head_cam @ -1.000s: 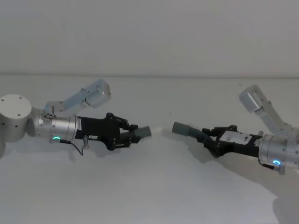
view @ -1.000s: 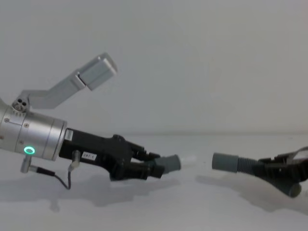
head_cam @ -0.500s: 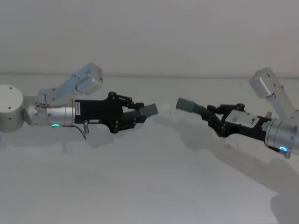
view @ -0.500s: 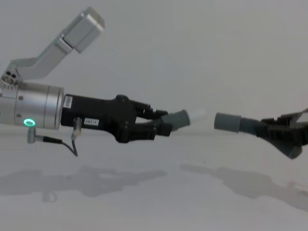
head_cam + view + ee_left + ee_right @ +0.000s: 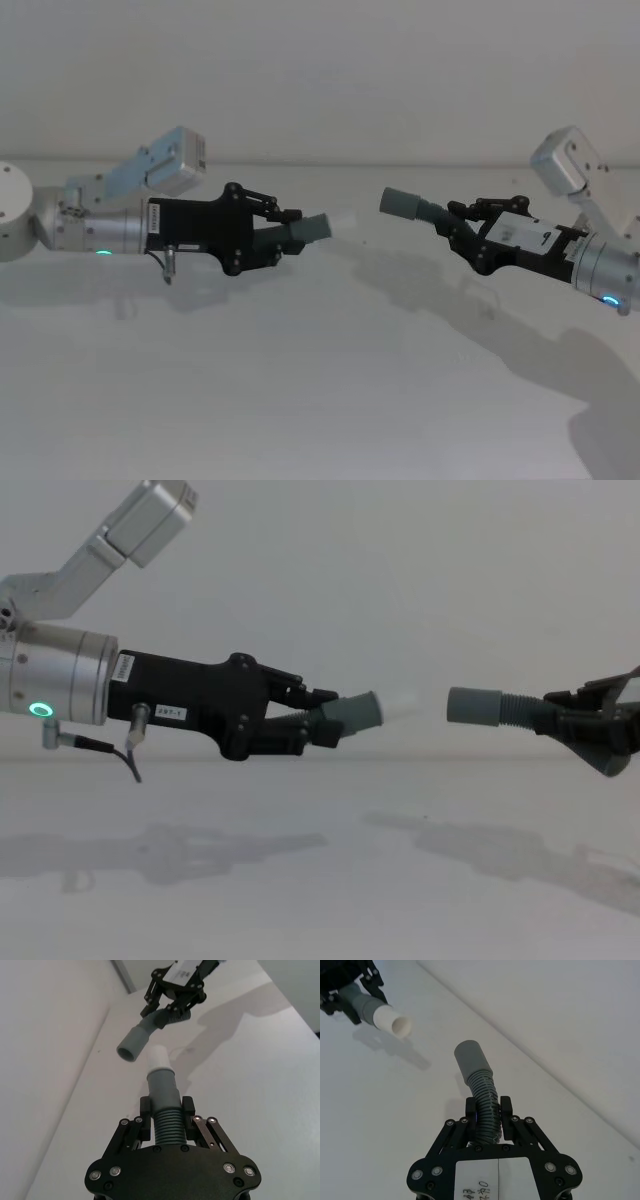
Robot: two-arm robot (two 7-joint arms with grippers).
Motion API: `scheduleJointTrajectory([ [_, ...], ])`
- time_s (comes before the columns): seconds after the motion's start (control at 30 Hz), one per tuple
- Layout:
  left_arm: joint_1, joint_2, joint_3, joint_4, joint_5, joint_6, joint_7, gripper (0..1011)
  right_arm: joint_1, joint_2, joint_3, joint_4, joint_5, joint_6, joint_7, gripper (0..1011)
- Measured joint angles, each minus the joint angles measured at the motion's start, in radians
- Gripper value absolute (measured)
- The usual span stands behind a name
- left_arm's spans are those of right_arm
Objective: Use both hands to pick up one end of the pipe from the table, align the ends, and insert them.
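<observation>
White matte worktop [image 5: 320, 400] spreads beneath both arms in the head view, with a plain pale wall [image 5: 320, 70] behind. The black blocky left gripper [image 5: 283, 232] has its fingers closed on a short dark grey corrugated hose piece [image 5: 298, 232], whose smooth grey collar [image 5: 318, 226] juts out ahead of them. Facing that collar across a clear gap is the wider smooth grey sleeve [image 5: 402, 203] of a second dark grey corrugated hose piece [image 5: 436, 213]. The black right gripper [image 5: 455, 222] clamps this piece on the side away from the collar.

From the chest camera, both pieces hang well above the worktop, their shadows lying below. A white plug tip [image 5: 400, 702] sticks out of the collar, which tilts slightly upward. The sleeve sits level, at about the collar's height and apart from it. A green ring light [image 5: 41, 710] glows on the left arm's silver cylindrical wrist [image 5: 60, 675].

The left wrist camera shows the fingers pinching the corrugated part just behind the collar. The sleeve's open mouth lies near the plug tip, not touching and angled off its line.

The right wrist camera shows its fingers gripping the ribbed hose behind the sleeve, with the collar and hollow plug tip farther off.
</observation>
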Motion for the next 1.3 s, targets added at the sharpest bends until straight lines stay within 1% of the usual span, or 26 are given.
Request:
scheduleJointTrajectory([
  [0.03, -0.002, 0.001, 0.001, 0.001, 0.002, -0.002, -0.001, 358, 0.000, 0.000, 0.000, 0.000, 0.000, 0.000, 0.000, 274],
  [0.1, -0.006, 0.005, 0.003, 0.005, 0.006, -0.007, -0.003, 358, 0.002, 0.009, -0.007, -0.010, -0.024, 0.005, -0.005, 274],
  [0.13, -0.009, 0.008, 0.005, 0.007, 0.011, -0.011, -0.004, 358, 0.002, 0.009, -0.007, -0.010, -0.024, 0.005, -0.005, 274],
  [0.33, -0.019, 0.018, 0.010, 0.014, 0.025, -0.024, -0.004, 358, 0.006, 0.034, -0.026, -0.039, -0.078, 0.019, -0.009, 274],
  [0.57, -0.027, 0.024, 0.013, 0.019, 0.039, -0.042, -0.003, 358, 0.007, 0.055, -0.037, -0.070, -0.114, 0.019, -0.003, 274],
  [0.87, -0.029, 0.025, 0.016, 0.020, 0.047, -0.058, -0.003, 358, 0.004, 0.069, -0.036, -0.108, -0.129, 0.002, 0.014, 274],
  [1.3, -0.026, 0.027, 0.019, 0.014, 0.050, -0.071, -0.001, 358, 0.004, 0.071, -0.031, -0.146, -0.140, -0.008, 0.037, 274],
])
